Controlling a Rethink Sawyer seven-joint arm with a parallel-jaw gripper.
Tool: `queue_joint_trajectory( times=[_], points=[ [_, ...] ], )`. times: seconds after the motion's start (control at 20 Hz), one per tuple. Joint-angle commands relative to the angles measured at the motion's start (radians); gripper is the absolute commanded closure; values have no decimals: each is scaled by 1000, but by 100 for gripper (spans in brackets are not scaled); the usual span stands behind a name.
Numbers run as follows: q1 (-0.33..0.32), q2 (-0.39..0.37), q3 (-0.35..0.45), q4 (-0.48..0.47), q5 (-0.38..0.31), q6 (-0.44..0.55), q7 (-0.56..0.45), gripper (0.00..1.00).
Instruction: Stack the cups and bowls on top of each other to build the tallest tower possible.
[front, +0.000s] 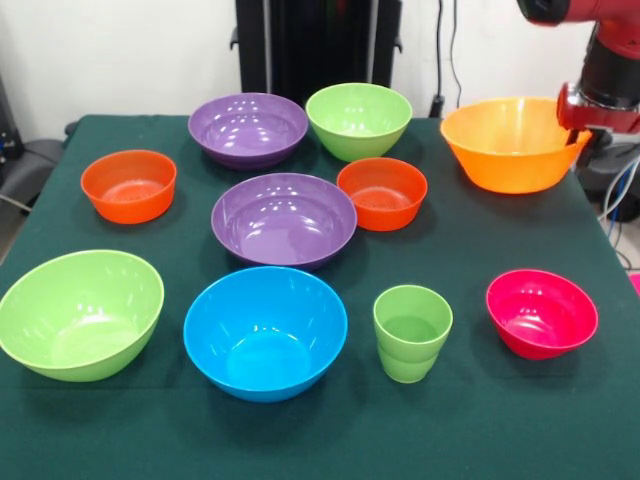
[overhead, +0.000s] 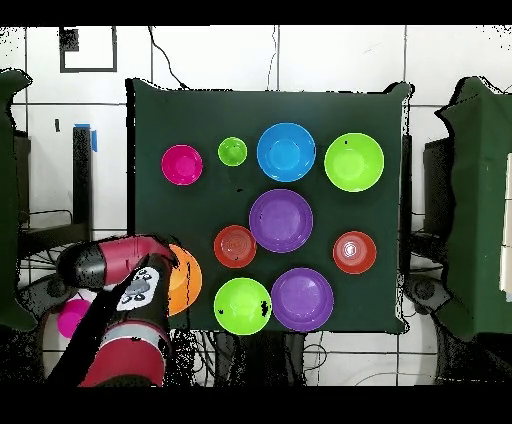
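All bowls sit apart on the green cloth, none stacked. The light-green cup (front: 412, 332) stands upright near the front, between the blue bowl (front: 265, 332) and the pink-red bowl (front: 541, 313). Two purple bowls (front: 284, 219) (front: 248, 129), two lime-green bowls (front: 80, 313) (front: 358, 120) and two orange-red bowls (front: 128, 185) (front: 382, 193) fill the rest. The large orange bowl (front: 510, 143) is at the far right. My gripper (front: 585, 115) is at that bowl's right rim, its end hidden behind the bowl. In the overhead view the arm (overhead: 120, 270) covers part of the orange bowl (overhead: 187, 280).
The green-covered table (front: 480, 430) ends close to the orange bowl's right side. The black pedestal (front: 318, 45) stands behind the far edge. Cables hang at the right beyond the table.
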Motion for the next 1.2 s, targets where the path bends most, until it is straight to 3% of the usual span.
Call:
queue_joint_trajectory(
  times=[0.05, 0.15, 0.3, 0.4, 0.55, 0.65, 0.85, 0.95, 1.2],
  points=[
    [216, -107, -194, 43, 83, -282, 415, 100],
    [251, -149, -235, 53, 81, -279, 396, 100],
    [252, -247, -227, 110, 87, -119, 367, 100],
    [221, -322, -190, 158, 95, -44, 344, 100],
    [111, -409, -99, 233, 84, -17, 231, 100],
    [54, -400, -76, 228, 49, -19, 156, 100],
    [10, -343, -54, 195, -16, -58, 115, 100],
    [27, -319, -78, 156, -50, -48, 115, 100],
    [-18, -287, -10, 151, -71, -72, 90, 100]
  ],
)
